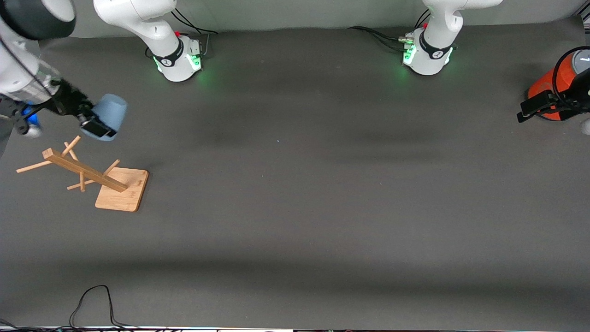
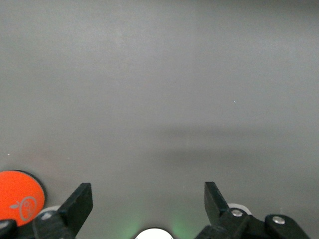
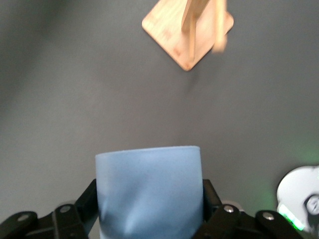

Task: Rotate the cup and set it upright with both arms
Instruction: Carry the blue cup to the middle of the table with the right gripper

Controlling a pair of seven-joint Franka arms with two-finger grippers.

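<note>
My right gripper (image 1: 94, 125) is shut on the pale-blue cup (image 1: 109, 114) and holds it tilted in the air, over the table at the right arm's end, just above the wooden rack. In the right wrist view the cup (image 3: 148, 174) fills the space between both fingers (image 3: 88, 196) of that gripper (image 3: 149, 191). My left gripper (image 1: 530, 110) hangs over the left arm's end of the table, beside the orange cylinder. In the left wrist view it (image 2: 147, 193) is open and empty over bare table.
A wooden peg rack (image 1: 83, 171) on a square wooden base (image 1: 120, 192) stands under the cup; it also shows in the right wrist view (image 3: 189, 35). The orange cylinder (image 1: 551, 87) stands at the left arm's end. A black cable (image 1: 92, 299) lies at the near edge.
</note>
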